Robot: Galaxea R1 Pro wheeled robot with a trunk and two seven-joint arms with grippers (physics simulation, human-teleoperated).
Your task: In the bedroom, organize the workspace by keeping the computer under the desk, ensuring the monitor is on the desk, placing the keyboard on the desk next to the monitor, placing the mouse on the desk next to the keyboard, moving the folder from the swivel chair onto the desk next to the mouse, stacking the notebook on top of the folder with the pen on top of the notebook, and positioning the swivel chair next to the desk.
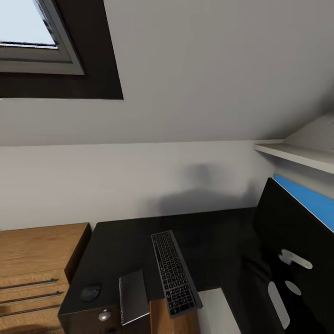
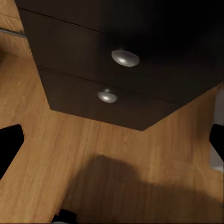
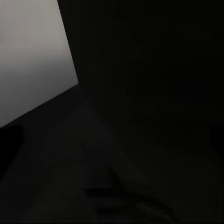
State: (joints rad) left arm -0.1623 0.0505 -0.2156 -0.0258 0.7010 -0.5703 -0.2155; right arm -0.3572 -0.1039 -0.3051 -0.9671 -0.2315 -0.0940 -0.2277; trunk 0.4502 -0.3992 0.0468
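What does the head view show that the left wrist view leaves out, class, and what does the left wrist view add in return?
Head view alone: the keyboard, the notebook and the mouse lying on the desk top, the black monitor at the right, a skylight window, and a wooden drawer unit.

Left wrist view alone: a second, lower drawer knob and the dark tips of the left gripper's fingers.

Shared: the black drawer front with its round silver knob, and the wooden floor.

A skylight window (image 1: 28,35) sits at ten o'clock, set in a dark frame against the sloped grey ceiling. A wooden drawer unit (image 1: 35,273) stands at eight o'clock. A white wall shelf (image 1: 297,157) juts out at three o'clock.
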